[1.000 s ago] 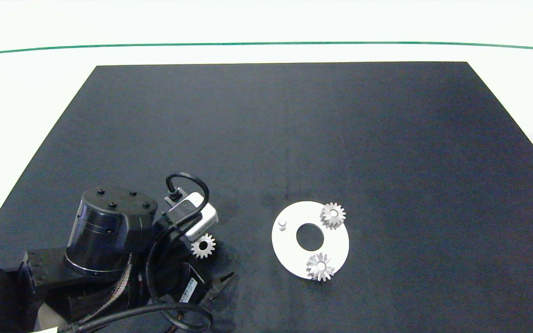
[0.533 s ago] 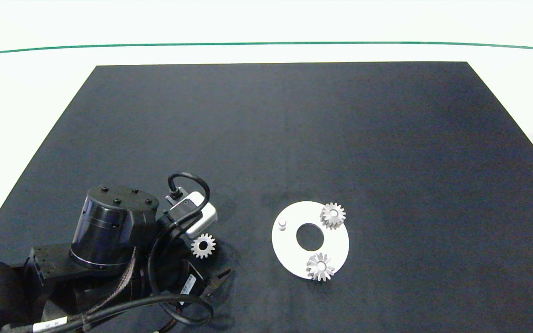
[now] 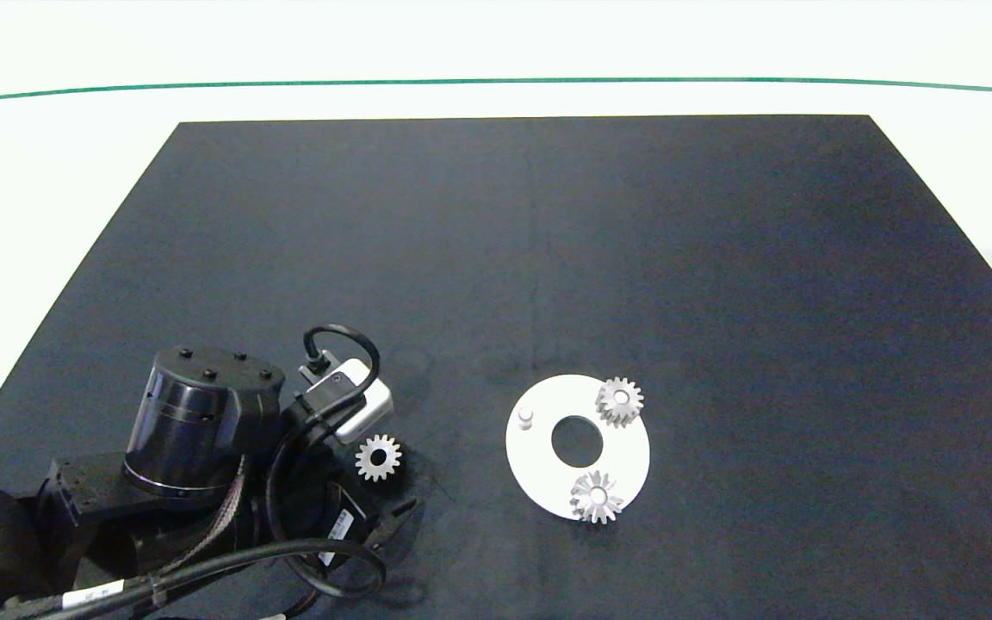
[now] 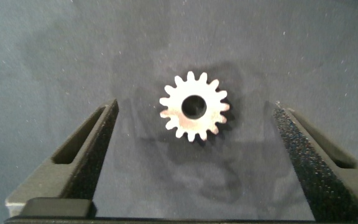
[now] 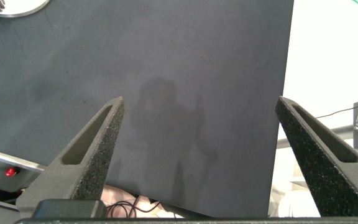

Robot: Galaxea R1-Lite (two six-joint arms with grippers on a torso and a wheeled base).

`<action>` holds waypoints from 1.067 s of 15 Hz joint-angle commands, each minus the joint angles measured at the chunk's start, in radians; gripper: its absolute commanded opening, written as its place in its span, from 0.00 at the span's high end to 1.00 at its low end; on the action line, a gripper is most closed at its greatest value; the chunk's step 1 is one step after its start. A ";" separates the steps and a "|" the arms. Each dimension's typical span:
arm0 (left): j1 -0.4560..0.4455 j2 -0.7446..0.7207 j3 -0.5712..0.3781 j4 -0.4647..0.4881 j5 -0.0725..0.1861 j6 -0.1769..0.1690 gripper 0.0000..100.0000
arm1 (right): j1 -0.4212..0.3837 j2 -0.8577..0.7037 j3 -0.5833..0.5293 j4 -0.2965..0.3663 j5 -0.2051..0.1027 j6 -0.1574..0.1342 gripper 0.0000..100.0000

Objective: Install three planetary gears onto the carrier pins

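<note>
One loose planetary gear (image 3: 378, 457) lies flat on the black mat, left of the white disc (image 3: 625, 452). Two more gears sit on carrier pins, one at the disc's far right (image 3: 619, 401) and one at its near edge (image 3: 597, 497). The third pin (image 3: 525, 417) stands bare at the disc's left. My left gripper (image 4: 194, 109) hangs open over the loose gear (image 4: 211, 119), which lies between the fingers and touches neither. My right gripper (image 5: 199, 102) is open with nothing in it, above bare mat and outside the head view.
The left arm (image 3: 203, 422) and its cables fill the near left corner of the black mat (image 3: 548, 241). White table surrounds the mat, with a green line (image 3: 496, 82) at the back. The mat's edge (image 5: 286, 93) runs close to the right gripper.
The left arm has shifted slightly to the left, its wrist camera drawing back from the loose gear. The gears and disc have not moved.
</note>
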 commanded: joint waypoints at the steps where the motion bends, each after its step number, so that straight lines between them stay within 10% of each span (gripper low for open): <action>1: 0.001 0.000 0.001 -0.009 0.000 0.004 0.07 | 0.001 0.003 -0.003 0.003 -0.002 -0.002 0.00; 16: 0.006 0.037 0.009 -0.049 -0.001 0.008 0.37 | 0.001 0.000 -0.006 0.003 -0.001 -0.004 0.00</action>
